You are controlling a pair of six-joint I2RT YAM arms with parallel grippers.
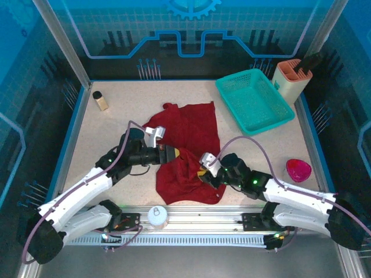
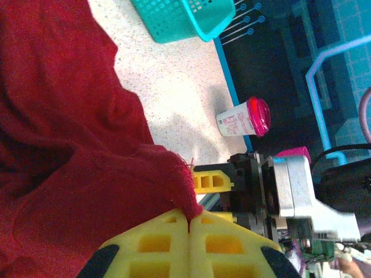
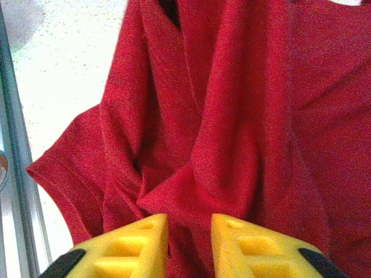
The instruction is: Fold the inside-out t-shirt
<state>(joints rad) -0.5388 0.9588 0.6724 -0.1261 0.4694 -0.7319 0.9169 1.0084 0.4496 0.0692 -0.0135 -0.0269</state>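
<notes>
The inside-out t-shirt point(image 1: 188, 130) is lying crumpled mid-table, its long axis running from the far side to the near edge; I can't tell which way the collar is pointing. The left gripper point(image 2: 189, 223) is pinching a shirt fold, while the right gripper point(image 3: 189, 231) is hovering over the cloth with jaws slightly parted.

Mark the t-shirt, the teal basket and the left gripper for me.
t-shirt point(image 1: 191, 130): top external view, flat upper part.
teal basket point(image 1: 253, 101): top external view, mesh floor.
left gripper point(image 2: 190, 225): left wrist view, between closed fingertips.
</notes>
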